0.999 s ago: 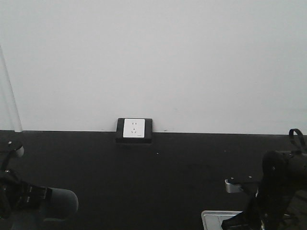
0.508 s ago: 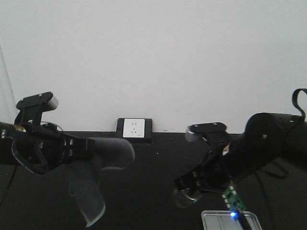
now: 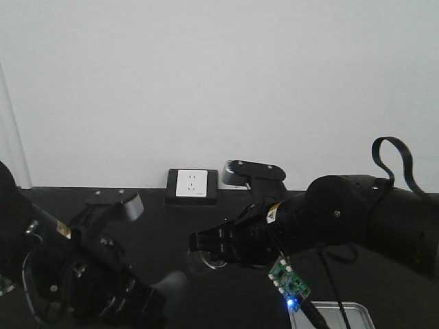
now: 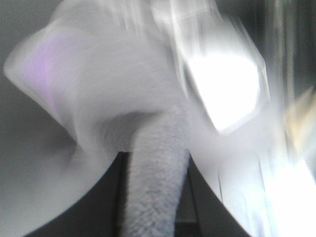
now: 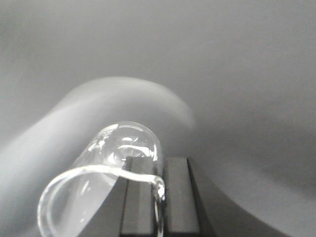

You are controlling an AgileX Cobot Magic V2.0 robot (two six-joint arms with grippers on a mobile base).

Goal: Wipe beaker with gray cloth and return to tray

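Observation:
My right gripper [image 5: 160, 170] is shut on the wall of a clear glass beaker [image 5: 106, 163], which is tipped on its side with its open rim toward the camera. In the front view the right gripper [image 3: 206, 248] holds the beaker [image 3: 207, 262] above the middle of the black table. My left gripper [image 4: 155, 163] is shut on the gray cloth [image 4: 153, 192], which billows blurred beyond the jaws. In the front view the left gripper [image 3: 147, 298] sits low left, and the gray cloth [image 3: 175, 281] lies just below and left of the beaker. The silver tray [image 3: 350, 310] shows at the bottom right.
A white wall socket in a black frame [image 3: 192, 185] stands at the back edge of the black table [image 3: 384, 205], against a white wall. A small green circuit board with a blue light [image 3: 288, 282] hangs under the right arm.
Both arms came up from the bottom corners. The right arm swung left to the centre with the beaker. The left arm, after rising, dropped lower and moved right with the cloth.

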